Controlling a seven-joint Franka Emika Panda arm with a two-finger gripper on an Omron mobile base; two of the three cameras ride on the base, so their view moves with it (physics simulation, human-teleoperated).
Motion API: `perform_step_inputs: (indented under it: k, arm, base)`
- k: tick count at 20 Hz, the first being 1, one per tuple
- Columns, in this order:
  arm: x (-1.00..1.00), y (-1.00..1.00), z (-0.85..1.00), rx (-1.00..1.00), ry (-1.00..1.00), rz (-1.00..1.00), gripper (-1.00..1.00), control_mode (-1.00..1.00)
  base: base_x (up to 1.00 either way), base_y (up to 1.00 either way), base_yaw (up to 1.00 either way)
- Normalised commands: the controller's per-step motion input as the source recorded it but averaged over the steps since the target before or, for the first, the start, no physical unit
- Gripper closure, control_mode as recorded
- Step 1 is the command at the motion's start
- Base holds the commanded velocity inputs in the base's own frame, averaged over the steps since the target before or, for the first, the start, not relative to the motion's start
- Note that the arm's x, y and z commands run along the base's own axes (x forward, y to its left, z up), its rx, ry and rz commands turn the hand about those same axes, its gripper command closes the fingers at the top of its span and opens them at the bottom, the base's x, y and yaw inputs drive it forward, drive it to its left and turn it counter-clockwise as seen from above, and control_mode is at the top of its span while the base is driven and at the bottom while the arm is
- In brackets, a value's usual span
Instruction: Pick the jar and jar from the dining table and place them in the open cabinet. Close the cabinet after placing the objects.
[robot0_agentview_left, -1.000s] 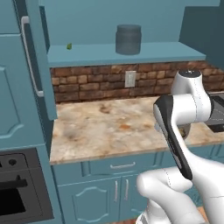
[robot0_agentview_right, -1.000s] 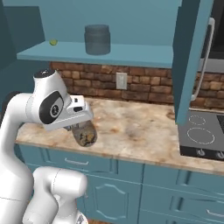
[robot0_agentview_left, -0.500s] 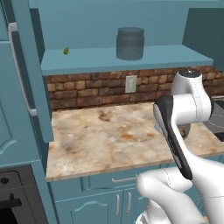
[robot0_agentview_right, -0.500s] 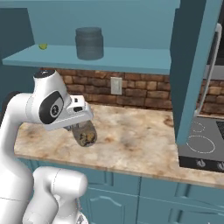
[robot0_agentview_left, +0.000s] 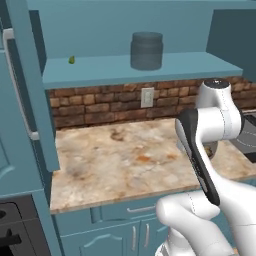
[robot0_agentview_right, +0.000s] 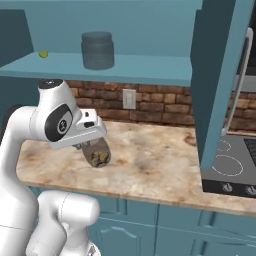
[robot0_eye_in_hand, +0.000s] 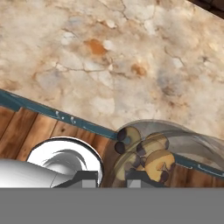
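brick backsplash (robot0_agentview_left: 105, 102), wall outlet (robot0_agentview_left: 147, 97), cooktop (robot0_agentview_right: 231, 167)

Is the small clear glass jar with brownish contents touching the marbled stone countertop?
Apart. In the right base view the small clear glass jar hangs tilted from the gripper, with the marbled stone countertop visible beneath and behind it.

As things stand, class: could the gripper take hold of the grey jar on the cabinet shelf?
Probably not: the gripper is already shut on the small jar, low over the counter, while the grey jar stands above.
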Motion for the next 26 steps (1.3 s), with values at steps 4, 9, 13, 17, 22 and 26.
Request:
perform_step_inputs:
  k: [4, 9, 13, 17, 22, 26]
  arm:
    - [0.00, 0.00, 0.00, 0.00, 0.00, 0.00, 1.00, 1.00]
    - [0.00, 0.00, 0.00, 0.00, 0.00, 0.00, 1.00, 1.00]
    - [0.00, 0.00, 0.00, 0.00, 0.00, 0.00, 1.00, 1.00]
    - [0.00, 0.00, 0.00, 0.00, 0.00, 0.00, 1.00, 1.00]
    - [0.00, 0.00, 0.00, 0.00, 0.00, 0.00, 1.00, 1.00]
    - [0.00, 0.00, 0.00, 0.00, 0.00, 0.00, 1.00, 1.00]
  base:
    - [-0.02, 0.00, -0.17]
    - [0.00, 0.00, -0.07]
    - [0.00, 0.03, -0.01]
    - [-0.01, 0.13, -0.01]
    - [0.00, 0.28, -0.02]
    - [0.00, 0.27, -0.04]
